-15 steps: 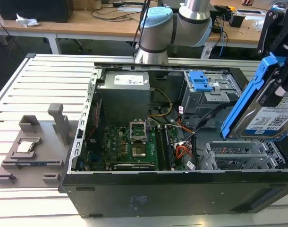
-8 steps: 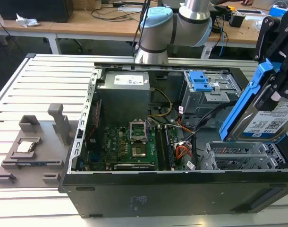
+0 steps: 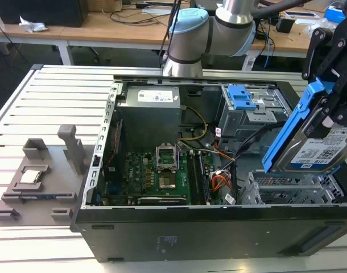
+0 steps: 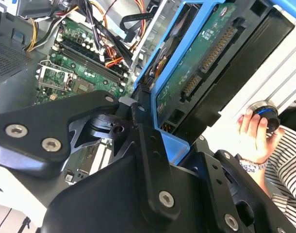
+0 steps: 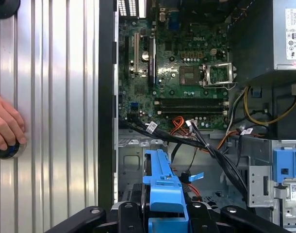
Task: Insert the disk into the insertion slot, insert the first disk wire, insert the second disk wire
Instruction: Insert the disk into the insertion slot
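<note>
Start at the exterior view's left. You see a grey plastic stand (image 3: 40,182) lying on the silver ribbed table (image 3: 54,96). Next comes the open black computer case (image 3: 162,239), with the robot arm (image 3: 190,34) standing behind it. Inside the case, look at the grey power box (image 3: 148,116) at the back and the green main board (image 3: 159,173) in front of it. Further along sits the tall grey bay (image 3: 247,111) with a blue latch (image 3: 240,96) (that one is not your slot). A bunch of orange, yellow and black wires (image 3: 219,182) lies between the board and the bay.

Now look at the exterior view's right. The insertion slot (image 3: 287,190) is the low grey metal cage full of little holes, in the near corner of the case. The disk (image 3: 315,142) hangs just above it, tipped up steeply, and it is not in the slot yet. I cannot tell if its low edge touches the cage. The disk is a flat silver box with a white label, and a bright blue plastic frame goes around it. In the second wrist view you see its other side, a green board with rows of gold pins.

Your gripper (image 3: 327,99) has its black fingers (image 3: 318,57) clamped tight on the blue frame. A person's hand (image 4: 252,133) rests on a round knob (image 4: 265,114) on the table beside the case.
</note>
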